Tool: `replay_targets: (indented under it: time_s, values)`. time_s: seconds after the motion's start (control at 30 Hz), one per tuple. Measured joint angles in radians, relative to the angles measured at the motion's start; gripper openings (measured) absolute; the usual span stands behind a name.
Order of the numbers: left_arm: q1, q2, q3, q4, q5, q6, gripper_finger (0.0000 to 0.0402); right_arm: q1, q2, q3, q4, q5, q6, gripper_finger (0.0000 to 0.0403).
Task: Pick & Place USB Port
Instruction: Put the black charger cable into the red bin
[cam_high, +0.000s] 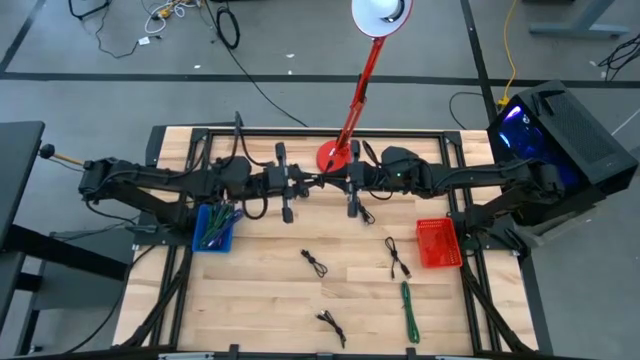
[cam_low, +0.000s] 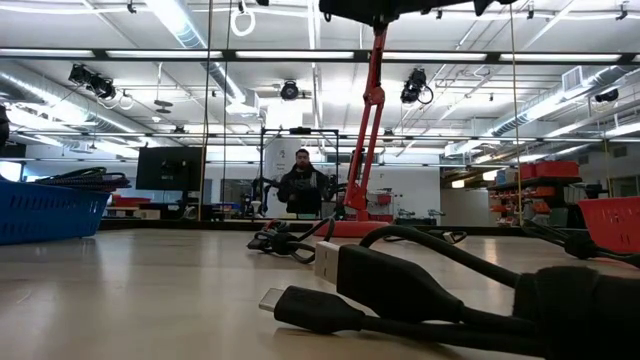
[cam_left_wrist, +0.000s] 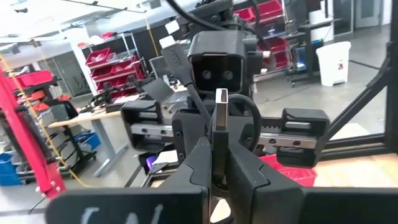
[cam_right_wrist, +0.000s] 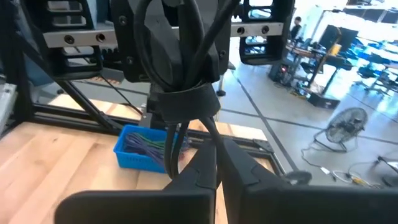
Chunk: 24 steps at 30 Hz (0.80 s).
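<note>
Above table, upright USB plug (cam_left_wrist: 221, 112).

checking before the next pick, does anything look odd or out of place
Yes: both arms meet in mid-air. The left end effector pinches a USB plug upright, while the right end effector is shut on its black cable.

Cables (cam_high: 362, 285) between two bins (cam_high: 214, 228)

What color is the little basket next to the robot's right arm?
The basket is red, with a mesh-like look. It shows best in the high view.
</note>
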Motion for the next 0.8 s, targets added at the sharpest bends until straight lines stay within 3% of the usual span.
replay_targets:
  time_s: [0.33, 0.57, 0.8]
  values:
    - [0.014, 0.000, 0.000, -0.057, -0.041, -0.004, 0.0026, -0.013, -0.036, 0.000, -0.107, 0.104, -0.026, 0.0001]
    - [0.012, -0.006, 0.001, -0.054, -0.062, -0.004, 0.0094, -0.038, -0.091, -0.001, -0.258, 0.160, -0.022, 0.0000]
    - [0.014, -0.025, 0.002, -0.163, -0.228, -0.004, 0.0131, -0.048, -0.186, -0.001, -0.564, 0.253, 0.087, 0.0000]
